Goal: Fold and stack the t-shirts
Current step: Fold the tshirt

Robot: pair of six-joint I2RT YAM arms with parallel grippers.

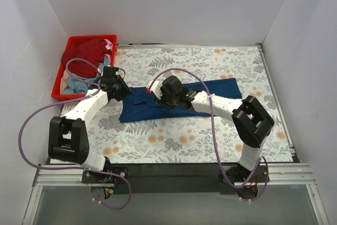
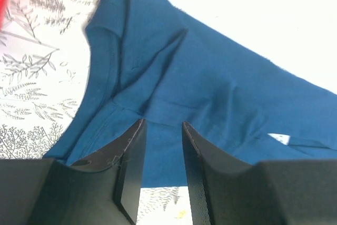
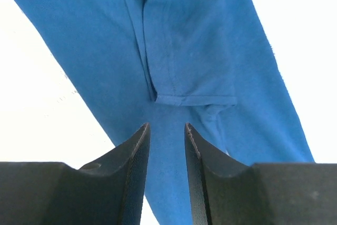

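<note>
Two hands hover over the navy t-shirt (image 1: 224, 88), which lies folded into a long band across the middle of the floral tabletop (image 1: 210, 135). The left hand (image 2: 162, 125) points down at the band's left end, beside a curved seamed edge. The right hand (image 3: 166, 127) sits above a folded sleeve hem nearer mid-band. Both hands have their fingers slightly spread, with nothing pinched. The dark red t-shirt (image 1: 87, 56) and the pale grey-blue t-shirt (image 1: 73, 84) lie in the red crate (image 1: 59, 85) at the far left.
</note>
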